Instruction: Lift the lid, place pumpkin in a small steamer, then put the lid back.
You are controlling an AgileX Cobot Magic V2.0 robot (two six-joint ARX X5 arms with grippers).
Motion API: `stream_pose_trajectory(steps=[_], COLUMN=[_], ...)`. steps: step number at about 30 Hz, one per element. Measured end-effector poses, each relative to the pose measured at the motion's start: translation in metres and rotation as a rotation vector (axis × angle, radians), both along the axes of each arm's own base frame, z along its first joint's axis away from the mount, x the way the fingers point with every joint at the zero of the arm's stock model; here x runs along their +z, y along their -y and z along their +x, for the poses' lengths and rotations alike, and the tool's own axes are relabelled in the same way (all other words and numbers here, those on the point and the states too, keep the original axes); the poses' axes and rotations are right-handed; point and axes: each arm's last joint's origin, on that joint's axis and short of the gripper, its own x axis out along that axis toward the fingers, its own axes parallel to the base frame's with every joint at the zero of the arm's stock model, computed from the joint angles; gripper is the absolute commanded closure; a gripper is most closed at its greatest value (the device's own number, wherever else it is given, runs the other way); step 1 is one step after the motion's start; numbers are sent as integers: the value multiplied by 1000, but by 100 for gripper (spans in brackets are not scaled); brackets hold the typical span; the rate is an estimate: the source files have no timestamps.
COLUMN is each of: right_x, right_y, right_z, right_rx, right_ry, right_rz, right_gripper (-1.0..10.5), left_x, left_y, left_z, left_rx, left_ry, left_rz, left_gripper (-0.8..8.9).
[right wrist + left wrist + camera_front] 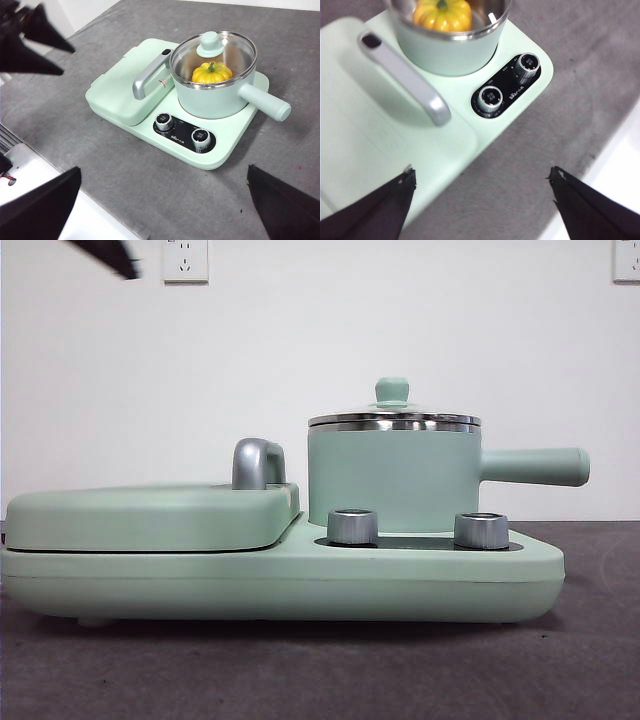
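The small steamer (393, 480) stands on the right half of the mint-green cooker, its long handle (535, 466) pointing right. The glass lid (227, 42) rests on the steamer's rim, its green knob (392, 390) on top. Through the glass the yellow-orange pumpkin (212, 73) sits inside the pot; the left wrist view also shows the pumpkin (442, 14). My left gripper (482, 200) hangs open above the cooker's front edge, holding nothing. My right gripper (165, 200) is open, high and well back from the cooker. Neither touches anything.
A flat griddle cover (150, 515) with a chrome handle (257, 462) fills the cooker's left half. Two metal dials (182, 129) sit on the front panel below the pot. A black arm tip (105, 255) shows at the top left corner. Grey table all around.
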Motion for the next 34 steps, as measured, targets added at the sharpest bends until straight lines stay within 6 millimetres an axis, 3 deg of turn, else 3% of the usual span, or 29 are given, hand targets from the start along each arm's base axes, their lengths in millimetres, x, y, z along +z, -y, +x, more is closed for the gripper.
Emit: stream_pose_trajectory(steps=[8,11,13,15,16,34], right_x=[-1,-6,-11,-15,-17,-22], right_y=[0,-2,-4,-5,-6,-8], right_z=[0,3,6,8,9,12], right_rx=[0,0,0,0,0,0], right_ry=[-3,-23,-43,-59,-65,-77], right_rz=[-2,-16,-29,-38,-42,-51], right_gripper=[420,421,602,973,913,931], left_x=[-38,-44,-41,-40,-40,-41], left_y=[-43,-53,-58,-62,-63,-65], left_z=[-50,-62,-68,-72,-74,-76], left_rx=[95,106,111,113,115,121], left_ry=[63,77,92,101,97,89], left_rz=[-208,-246,-275,-289,-288,-292], left_gripper=[377,388,544,826,790,802])
